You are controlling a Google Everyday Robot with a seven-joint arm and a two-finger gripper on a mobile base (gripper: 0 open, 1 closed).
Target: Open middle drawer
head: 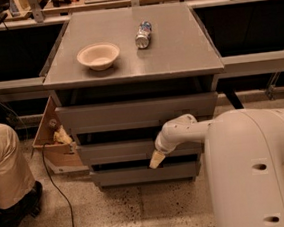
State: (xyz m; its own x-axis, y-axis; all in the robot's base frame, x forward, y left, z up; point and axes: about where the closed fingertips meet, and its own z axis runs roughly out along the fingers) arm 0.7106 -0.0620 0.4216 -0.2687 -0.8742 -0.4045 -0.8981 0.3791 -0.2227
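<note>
Speckled floor (141,211) lies around a grey cabinet (176,52) with three drawers. On top of the cabinet sit a pale bowl (98,56) and a drink can (143,34) lying on its side. Left of the cabinet are a cardboard box (55,154) and a person's leg (6,163).

The middle drawer (120,151) is the second front down on the cabinet. It looks shut or almost shut.

The robot's white arm reaches in from the right of the cabinet. Its gripper (157,159) points down at the bottom edge of the middle drawer, a bit right of the middle. It is at the dark gap above the lowest drawer. I cannot tell if the gripper is open or closed.

The drawer front runs long from left to right. I think the gripper must catch that edge and pull straight back toward the robot.
</note>
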